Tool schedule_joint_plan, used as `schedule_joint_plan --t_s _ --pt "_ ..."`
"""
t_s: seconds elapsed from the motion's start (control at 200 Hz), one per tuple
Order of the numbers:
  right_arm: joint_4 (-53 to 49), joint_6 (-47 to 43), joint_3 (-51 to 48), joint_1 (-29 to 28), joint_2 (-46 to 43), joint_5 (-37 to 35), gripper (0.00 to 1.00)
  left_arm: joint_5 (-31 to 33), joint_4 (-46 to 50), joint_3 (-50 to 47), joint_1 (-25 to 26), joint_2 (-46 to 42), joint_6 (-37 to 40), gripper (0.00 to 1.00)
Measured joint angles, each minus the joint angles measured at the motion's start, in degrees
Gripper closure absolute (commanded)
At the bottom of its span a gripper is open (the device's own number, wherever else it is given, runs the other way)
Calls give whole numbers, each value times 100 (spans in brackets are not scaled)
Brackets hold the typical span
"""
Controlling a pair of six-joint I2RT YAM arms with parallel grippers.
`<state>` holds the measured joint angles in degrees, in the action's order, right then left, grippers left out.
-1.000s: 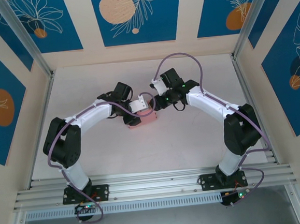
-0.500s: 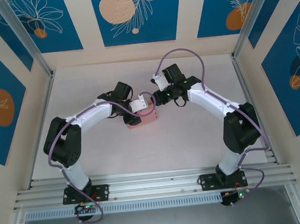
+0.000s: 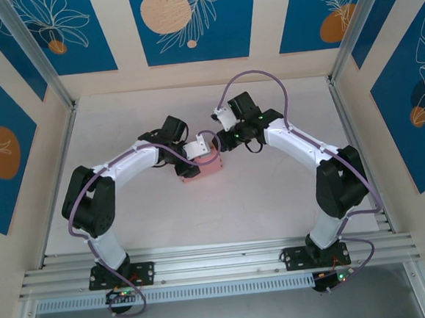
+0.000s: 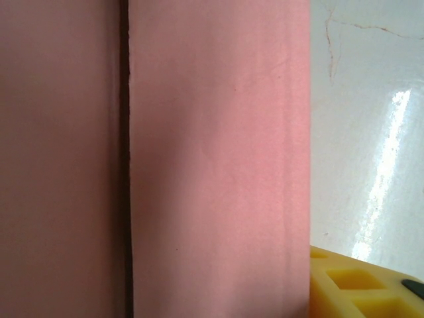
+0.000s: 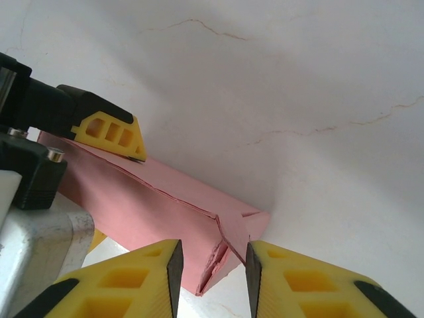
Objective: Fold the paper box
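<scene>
The left pincer (image 3: 197, 163) clasps the salmon-pink paper box (image 3: 212, 166) across its width, with one yellow finger (image 5: 112, 136) pressed to a long side. The right pincer (image 5: 212, 278) hovers at the box's right end, jaws narrowly apart. The loosely closed end flap (image 5: 242, 228) sits in line with the gap; whether the fingers touch the card cannot be told. The folded box lies near the middle of the white table (image 3: 274, 198), between the two arms.

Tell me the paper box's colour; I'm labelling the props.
Plain salmon pink, unmarked; the paper box shows best in the right wrist view.
</scene>
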<state>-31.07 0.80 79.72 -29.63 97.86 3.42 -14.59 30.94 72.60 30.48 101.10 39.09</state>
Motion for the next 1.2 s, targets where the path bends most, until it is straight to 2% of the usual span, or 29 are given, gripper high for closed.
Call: schedule_joint_plan --t_s 0.465,0.82,0.855,1.08,1.2 --pt "24 0 -2 2 173 -291 64 2 -2 0 0 0 2 46" --pt "46 -28 -2 2 181 -269 66 2 -2 0 0 0 0 46" --pt "44 -37 -4 2 181 -254 66 2 -2 0 0 0 0 46" --pt "46 -42 -24 0 256 -157 87 2 -4 0 0 0 0 46" --pt "44 31 -24 -42 256 -131 90 4 -2 0 0 0 -4 46"
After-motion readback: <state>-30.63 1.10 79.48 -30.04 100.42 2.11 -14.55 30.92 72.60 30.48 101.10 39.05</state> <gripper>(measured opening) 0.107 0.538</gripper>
